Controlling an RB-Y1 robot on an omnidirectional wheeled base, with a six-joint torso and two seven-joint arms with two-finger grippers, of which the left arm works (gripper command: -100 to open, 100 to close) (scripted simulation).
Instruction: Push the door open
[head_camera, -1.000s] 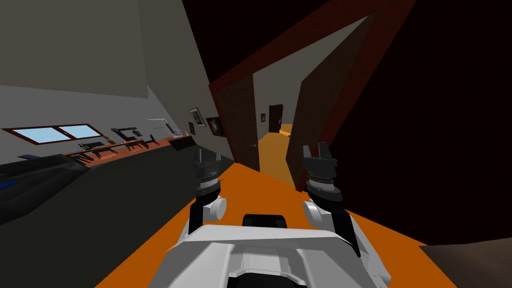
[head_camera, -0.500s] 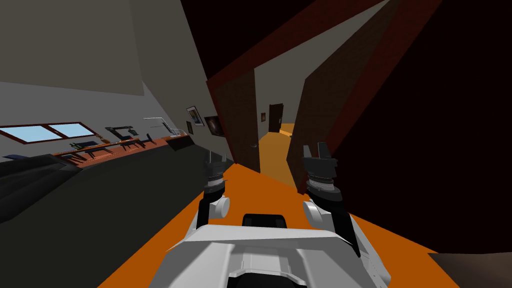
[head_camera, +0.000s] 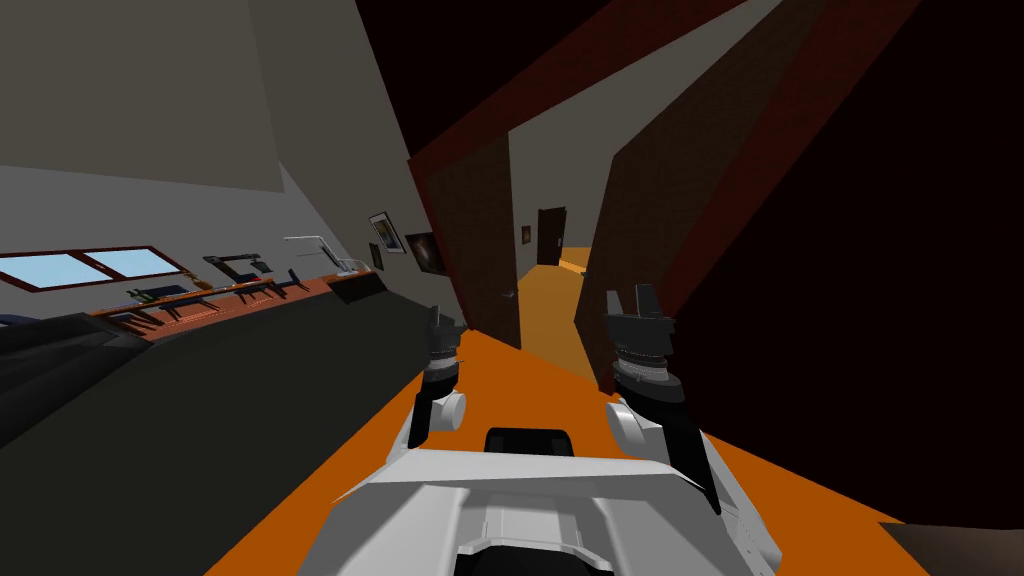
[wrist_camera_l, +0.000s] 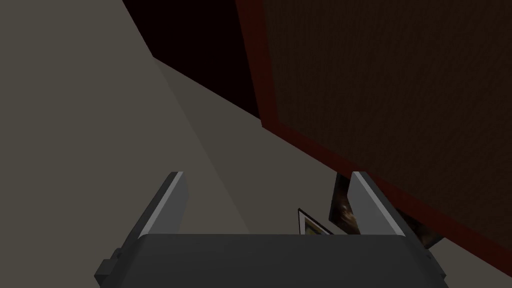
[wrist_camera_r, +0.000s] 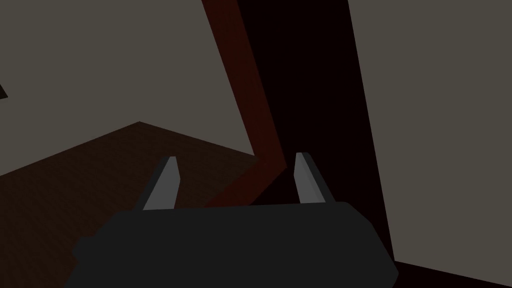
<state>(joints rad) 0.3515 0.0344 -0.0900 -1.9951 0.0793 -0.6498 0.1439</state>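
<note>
Now two dark leaves stand ajar ahead: the left leaf (head_camera: 487, 240) just beyond our left gripper (head_camera: 447, 322), the right leaf (head_camera: 640, 240) close beside our right gripper (head_camera: 631, 300). Both pairs of fingers are spread, holding nothing. We should press flat on a leaf near its free edge and drive forward steadily. One far door (head_camera: 551, 235) shows through the gap.

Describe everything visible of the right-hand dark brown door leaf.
The dark brown door leaf is a flat panel with a grainy, wood-like face, hinged in a dark red frame. It stands ajar, swung away from me, free edge by the gap onto an orange floor. My right pincer, open, is raised before its lower part; contact unclear.
</note>
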